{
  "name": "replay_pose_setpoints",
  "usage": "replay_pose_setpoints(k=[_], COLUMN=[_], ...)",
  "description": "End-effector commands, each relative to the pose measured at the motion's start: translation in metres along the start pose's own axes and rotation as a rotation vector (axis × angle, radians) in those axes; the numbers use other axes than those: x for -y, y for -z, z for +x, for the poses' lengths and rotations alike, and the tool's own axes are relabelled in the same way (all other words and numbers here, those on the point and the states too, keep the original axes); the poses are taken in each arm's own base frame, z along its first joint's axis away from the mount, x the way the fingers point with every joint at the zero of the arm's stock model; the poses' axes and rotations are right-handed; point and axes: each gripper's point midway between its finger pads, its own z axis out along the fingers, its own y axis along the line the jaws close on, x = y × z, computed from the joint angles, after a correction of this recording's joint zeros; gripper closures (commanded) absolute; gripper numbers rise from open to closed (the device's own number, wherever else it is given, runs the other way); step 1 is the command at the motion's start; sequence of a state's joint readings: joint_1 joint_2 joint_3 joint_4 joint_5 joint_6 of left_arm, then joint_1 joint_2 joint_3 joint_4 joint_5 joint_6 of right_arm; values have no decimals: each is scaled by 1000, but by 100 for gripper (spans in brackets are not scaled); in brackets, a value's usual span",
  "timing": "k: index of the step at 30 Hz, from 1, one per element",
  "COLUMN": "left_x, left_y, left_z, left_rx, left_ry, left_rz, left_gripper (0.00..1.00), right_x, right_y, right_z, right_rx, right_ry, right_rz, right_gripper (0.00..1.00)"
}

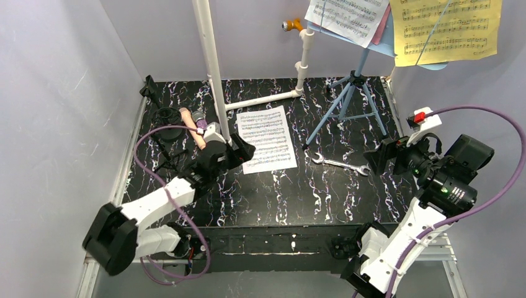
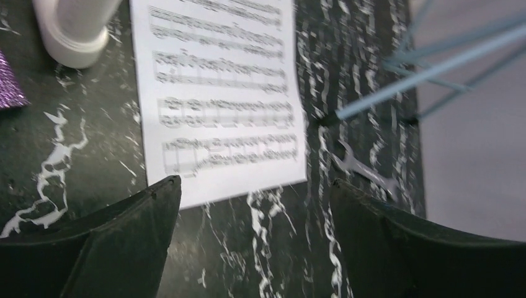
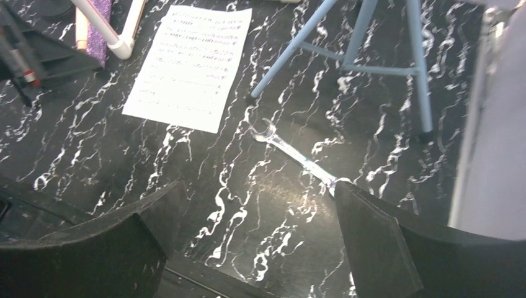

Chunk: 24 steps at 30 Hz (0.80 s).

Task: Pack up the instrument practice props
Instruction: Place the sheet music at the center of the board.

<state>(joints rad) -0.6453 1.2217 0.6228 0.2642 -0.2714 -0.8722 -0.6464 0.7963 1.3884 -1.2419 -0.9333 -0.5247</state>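
Observation:
One sheet-music page [image 1: 267, 138] [image 2: 217, 93] [image 3: 189, 68] lies flat on the black marbled table [image 1: 291, 198]. My left gripper [image 1: 240, 150] [image 2: 254, 186] hovers open at the page's near left corner, nothing between its fingers. Behind it, the peach microphone [image 1: 190, 127] [image 3: 80, 28] and purple glitter microphone [image 1: 199, 120] [image 2: 9, 87] lie beside the black mic tripod [image 1: 162, 139] and round-base holder [image 1: 166, 115]. The light-blue music rack [image 1: 350, 87] [image 3: 353, 43] stands at the back right on tripod legs, carrying white pages [image 1: 347, 18] and a yellow page [image 1: 446, 28]. My right gripper [image 1: 381, 158] [image 3: 257, 189] stays open above the table's right side.
A silver wrench [image 1: 341, 164] [image 3: 298, 155] [image 2: 366, 171] lies between the page and my right gripper. White plastic pipes [image 1: 214, 62] [image 2: 77, 31] rise just behind my left gripper and run along the back. Grey walls close in on three sides.

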Motion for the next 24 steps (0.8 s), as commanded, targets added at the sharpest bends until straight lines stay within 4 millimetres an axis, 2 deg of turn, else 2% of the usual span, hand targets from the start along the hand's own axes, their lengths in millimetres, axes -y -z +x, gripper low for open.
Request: replay_pose_setpoints(k=[1,2,7,10,14,20,22,24], left_x=[18,22,33,38,41,42,42,40], left_y=[43,53,90,106,122,134,134,134], left_z=[20,20,26,25,23,22,23,24], left_rx=[-117,-124,-167,-164,-155,-160,-166,-172], left_ry=[-48,-43,-71,-95,-117,-131,-127,-123], left_rz=[221,265,446,516,560,577,574,568], left_gripper=[5,2,2,2,2,2,2,2], right_x=[2,3,14,28,53,70,81,100], right_y=[15,19,38,49,61,92,101,100], right_z=[-36,-48,-122,-171,-223,-285,-299,-306], right_rx=[49,72,220,320,422,601,645,657], right_ry=[125,144,210,241,266,375,386,371], right_rz=[65,86,190,258,356,513,576,615], right_gripper=[2,2,1,1,2,2,2,2])
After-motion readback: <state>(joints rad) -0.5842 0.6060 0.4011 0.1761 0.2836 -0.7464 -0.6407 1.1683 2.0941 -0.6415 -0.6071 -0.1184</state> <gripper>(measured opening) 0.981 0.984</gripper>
